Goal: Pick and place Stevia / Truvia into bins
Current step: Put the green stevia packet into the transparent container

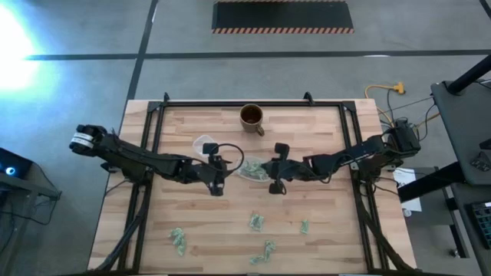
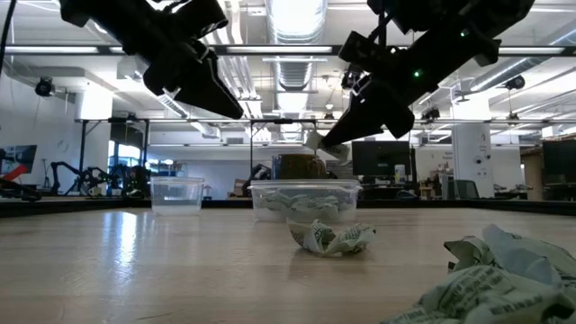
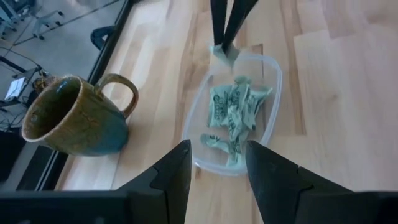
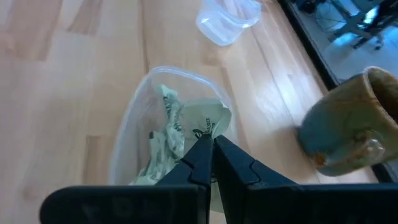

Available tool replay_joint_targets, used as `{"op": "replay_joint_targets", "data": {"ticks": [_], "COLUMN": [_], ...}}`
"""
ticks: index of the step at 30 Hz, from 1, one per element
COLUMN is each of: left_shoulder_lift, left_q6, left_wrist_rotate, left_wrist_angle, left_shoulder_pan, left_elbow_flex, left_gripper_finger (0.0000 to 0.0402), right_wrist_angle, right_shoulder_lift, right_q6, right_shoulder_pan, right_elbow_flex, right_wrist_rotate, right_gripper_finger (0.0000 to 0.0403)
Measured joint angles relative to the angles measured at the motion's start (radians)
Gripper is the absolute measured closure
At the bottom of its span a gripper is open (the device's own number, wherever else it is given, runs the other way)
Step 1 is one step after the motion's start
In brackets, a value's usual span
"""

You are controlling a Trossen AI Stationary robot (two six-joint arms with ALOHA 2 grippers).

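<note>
Stevia sachet [image 4: 208, 118] pinched by closed right gripper [image 4: 213, 142] over bin [image 1: 254, 170] at frame centre; left gripper [image 3: 217, 163] gaping, empty. Probably featherlight, floppy, crushable; best nipped at an edge.

Mug [image 1: 252, 116]: standing upright at the desk's far edge, handle pointing right.
Cup [image 1: 204, 144]: sitting near the mug.
Desk [image 1: 192, 222]: carrying both.
</note>
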Motion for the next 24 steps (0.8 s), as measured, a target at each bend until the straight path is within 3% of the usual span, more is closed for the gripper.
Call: {"op": "replay_joint_targets", "data": {"ticks": [5, 13, 18, 24], "left_shoulder_lift": [0.0, 0.0, 0.0, 0.001], "left_q6": [0.0, 0.0, 0.0, 0.0], "left_wrist_rotate": [0.0, 0.0, 0.0, 0.001], "left_wrist_angle": [-0.001, 0.0, 0.0, -0.016], "left_shoulder_pan": [0.0, 0.0, 0.0, 0.0], "left_elbow_flex": [0.0, 0.0, 0.0, -0.002], "left_gripper_finger": [0.0265, 0.0265, 0.0265, 0.0265], "right_wrist_angle": [-0.002, -0.001, -0.034, -0.199], "right_shoulder_lift": [0.0, 0.0, -0.009, -0.037], "right_q6": [0.002, 0.014, -0.001, 0.018], "right_shoulder_pan": [-0.006, -0.007, 0.009, 0.06], "right_elbow_flex": [0.0, 0.0, 0.0, 0.002], "right_wrist_rotate": [-0.053, -0.051, -0.044, -0.201], "right_gripper_finger": [0.0378, 0.0293, 0.0261, 0.0258]}}
